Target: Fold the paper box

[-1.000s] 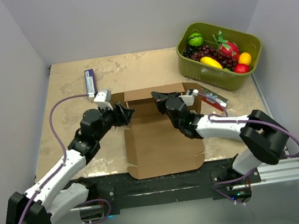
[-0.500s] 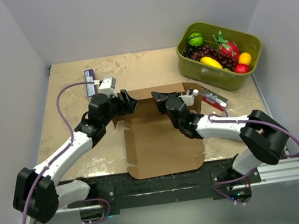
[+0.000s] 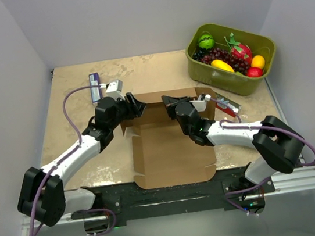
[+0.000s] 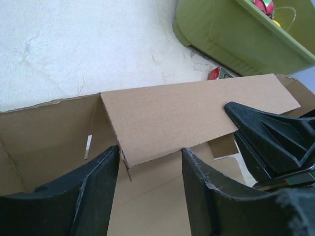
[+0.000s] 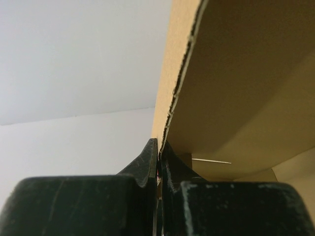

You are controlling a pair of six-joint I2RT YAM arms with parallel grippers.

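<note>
The paper box (image 3: 171, 151) is a brown cardboard sheet lying mid-table, its back wall and side flaps raised. My right gripper (image 3: 169, 100) is shut on the raised back flap; in the right wrist view the fingers (image 5: 158, 147) pinch the cardboard edge (image 5: 236, 98). My left gripper (image 3: 135, 106) is open at the box's back left corner. In the left wrist view its fingertips (image 4: 150, 162) straddle the lower edge of that flap (image 4: 197, 113) without closing on it. The right gripper's black fingers (image 4: 275, 142) show at the flap's right end.
An olive-green bin (image 3: 199, 73) with fruit stands at the back right, also in the left wrist view (image 4: 236, 34). A red packet (image 3: 225, 104) lies between bin and box. A purple and white object (image 3: 95, 85) lies at the back left. Walls enclose the table.
My left arm has swung from the box's left side up to its back left corner, bringing the open fingers to the raised flap. The right gripper has held still on the flap.
</note>
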